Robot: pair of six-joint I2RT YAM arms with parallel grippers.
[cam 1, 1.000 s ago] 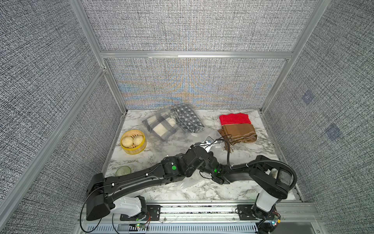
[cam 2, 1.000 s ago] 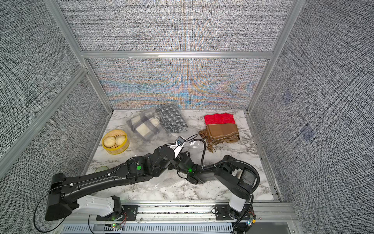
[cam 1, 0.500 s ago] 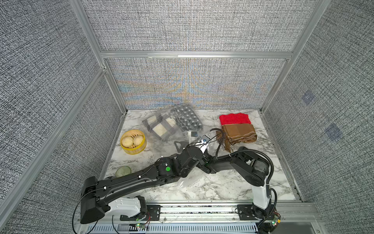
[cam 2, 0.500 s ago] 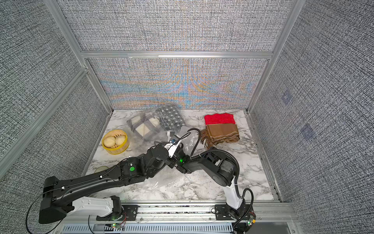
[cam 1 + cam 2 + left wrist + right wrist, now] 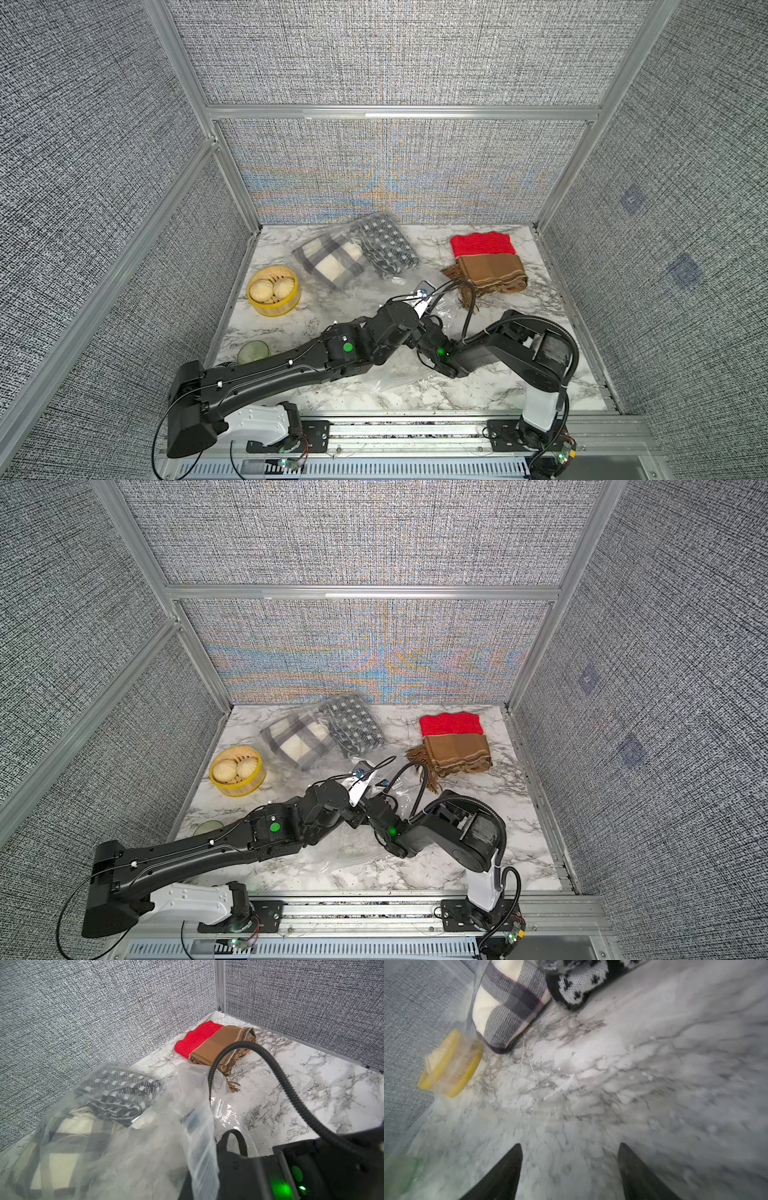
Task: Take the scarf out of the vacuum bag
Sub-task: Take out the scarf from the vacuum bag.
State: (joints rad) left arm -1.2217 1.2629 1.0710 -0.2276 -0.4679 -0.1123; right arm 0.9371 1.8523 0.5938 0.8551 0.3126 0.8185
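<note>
The left jaws are closed, pinching the raised edge of the vacuum bag (image 5: 365, 291) mid-frame. Just beside them the right jaws gape wide with nothing between them. The bag sprawls over the tabletop (image 5: 478, 386) toward the upper centre, with a plaid scarf (image 5: 330, 264) and a black-and-white scarf (image 5: 384, 245) still inside.

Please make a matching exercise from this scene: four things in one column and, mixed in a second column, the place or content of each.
1 red knitted scarf
2 brown fringed scarf
3 grey-and-cream plaid scarf
4 round yellow steamer basket

A holds two buns
B inside the clear plastic vacuum bag
C outside it, nearest the back wall
D directly in front of the red scarf

Pairs: 1-C, 2-D, 3-B, 4-A
</note>
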